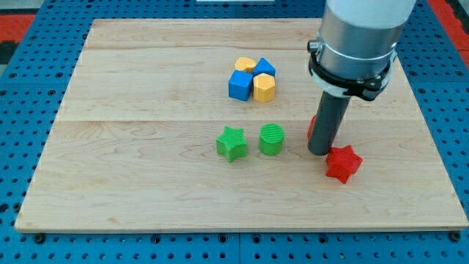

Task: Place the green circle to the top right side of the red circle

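Observation:
The green circle (271, 139) stands on the wooden board (146, 176) near the middle, with a green star (231, 143) just to its left. The red circle (311, 125) is mostly hidden behind my rod; only a red sliver shows at the rod's left edge. My tip (319, 152) rests on the board to the right of the green circle, a small gap apart from it, and right in front of the red circle. A red star (343, 163) lies just to the lower right of my tip.
A tight cluster lies toward the view's top centre: a blue cube (239, 85), a yellow block (245, 65), a second blue block (264, 67) and a yellow hexagon (264, 86). The board sits on a blue pegboard surface (22, 147).

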Controlling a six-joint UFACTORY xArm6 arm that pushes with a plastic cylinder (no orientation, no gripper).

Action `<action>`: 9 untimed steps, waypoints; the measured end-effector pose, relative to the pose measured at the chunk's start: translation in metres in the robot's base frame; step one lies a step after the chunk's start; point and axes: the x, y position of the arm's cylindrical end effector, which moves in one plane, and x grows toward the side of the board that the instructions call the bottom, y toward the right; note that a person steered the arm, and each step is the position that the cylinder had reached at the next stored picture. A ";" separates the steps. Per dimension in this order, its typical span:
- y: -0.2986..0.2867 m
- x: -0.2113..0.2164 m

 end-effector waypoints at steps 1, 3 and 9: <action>0.018 0.014; -0.023 0.024; 0.005 -0.067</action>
